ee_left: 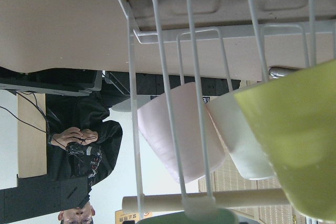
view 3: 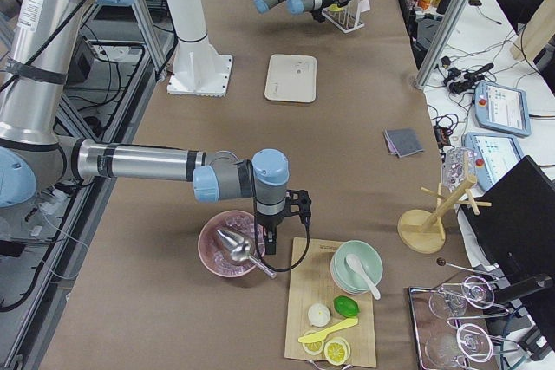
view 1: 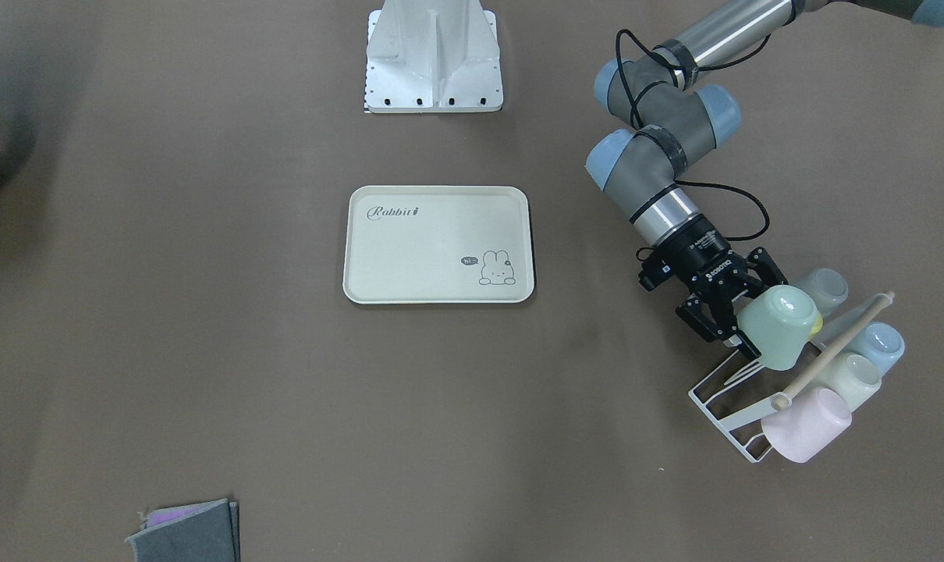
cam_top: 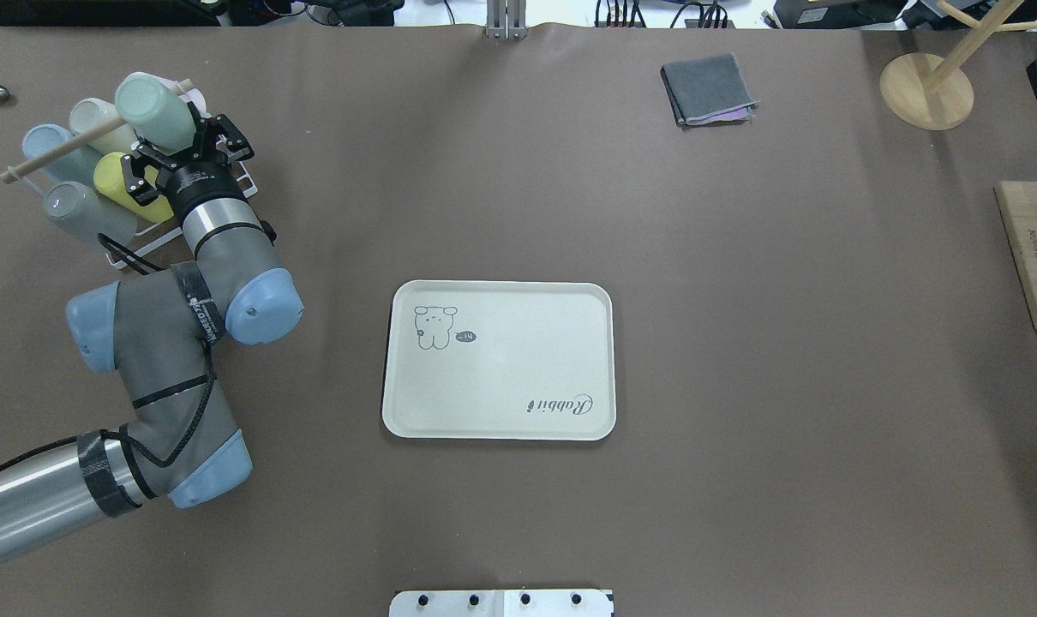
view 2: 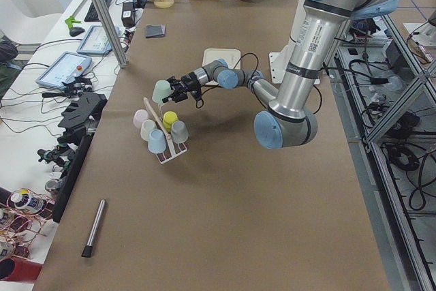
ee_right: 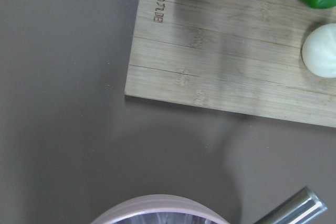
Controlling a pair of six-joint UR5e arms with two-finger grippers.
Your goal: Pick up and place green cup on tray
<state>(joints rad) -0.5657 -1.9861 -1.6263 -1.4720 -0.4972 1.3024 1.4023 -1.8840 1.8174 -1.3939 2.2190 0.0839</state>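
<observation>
My left gripper [view 1: 757, 315] is shut on the pale mint-green cup [view 1: 780, 328], with a finger on each side near its rim. It holds the cup tilted just above the white wire cup rack [view 1: 722, 406]. The cup also shows in the overhead view [cam_top: 152, 111], over the rack's far end, and in the left side view [view 2: 161, 91]. The cream "Rabbit" tray [view 1: 438, 190] lies bare at the table's middle [cam_top: 501, 287], well apart from the gripper. My right gripper [view 3: 269, 244] hangs over a pink bowl; I cannot tell if it is open or shut.
The rack holds a yellow-green cup [cam_top: 120, 180], a pink cup [view 1: 806, 425], cream, blue and grey cups, and has a wooden rod handle [view 1: 831, 351]. A folded grey cloth [cam_top: 707, 90], a wooden stand [cam_top: 926, 90] and a cutting board [cam_top: 1033, 257] lie on the robot's right side.
</observation>
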